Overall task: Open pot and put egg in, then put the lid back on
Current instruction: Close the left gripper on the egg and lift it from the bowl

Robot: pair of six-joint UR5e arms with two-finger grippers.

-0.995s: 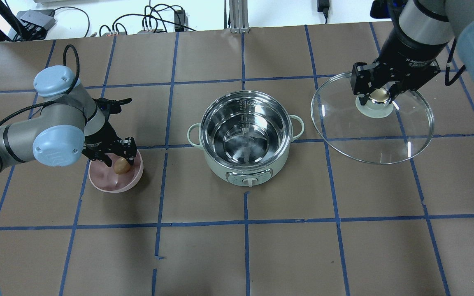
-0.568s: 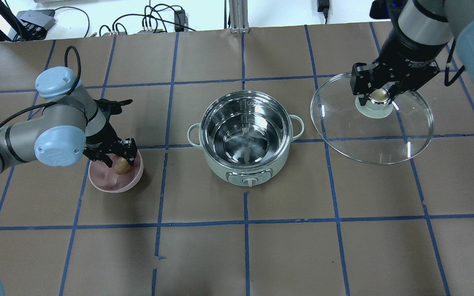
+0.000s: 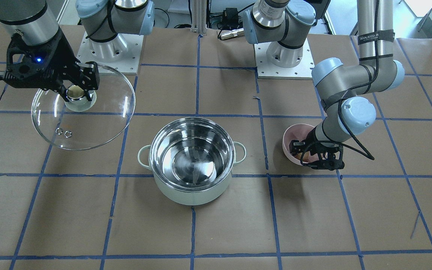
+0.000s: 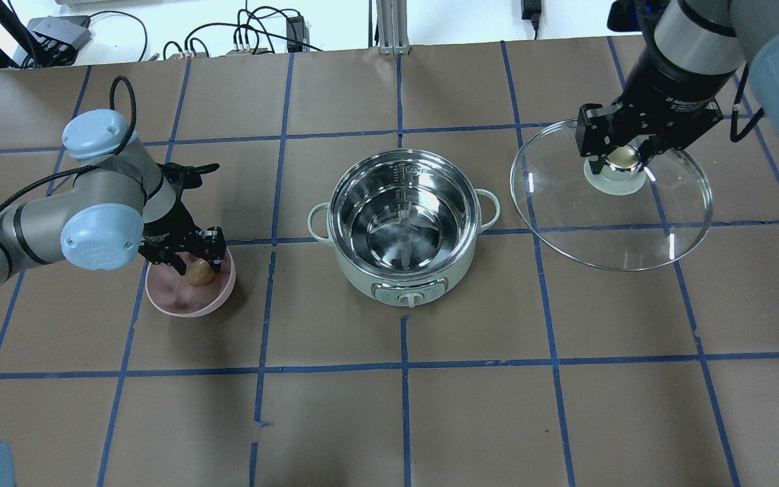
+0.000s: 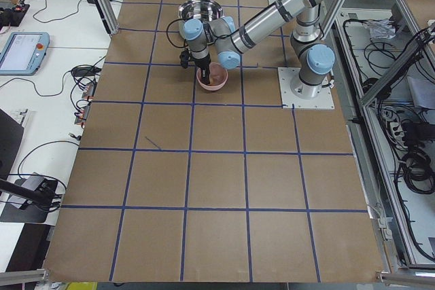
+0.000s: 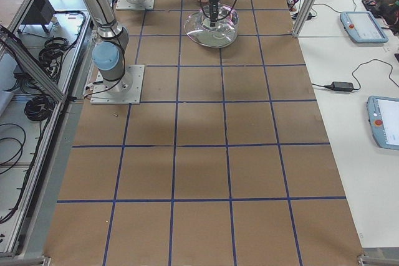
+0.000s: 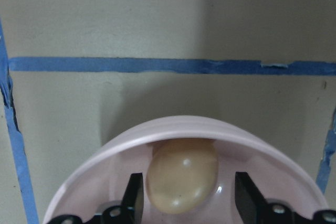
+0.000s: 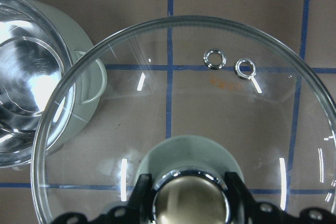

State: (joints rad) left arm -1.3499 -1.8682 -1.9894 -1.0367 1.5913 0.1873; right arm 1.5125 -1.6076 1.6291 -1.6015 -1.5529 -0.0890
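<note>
I'm on the egg pick. The pot (image 4: 362, 274) stands open at the middle of the overhead frame, its steel inside bare. My left hand (image 7: 189, 196) is down in the pink bowl (image 4: 159, 299) at centre left. It is spread to either side of the egg (image 4: 198, 274), and the wrist view shows a sliver of gap, so nothing is gripped yet. My right hand (image 4: 621, 159) is clamped on the knob (image 8: 190, 206) of the lid (image 4: 606, 223), keeping it at upper right, off to the side of the pot. Next, as I judge it: close gently on the egg, lift straight out of the bowl, carry it across to the pot — and set it low, not drop it.
</note>
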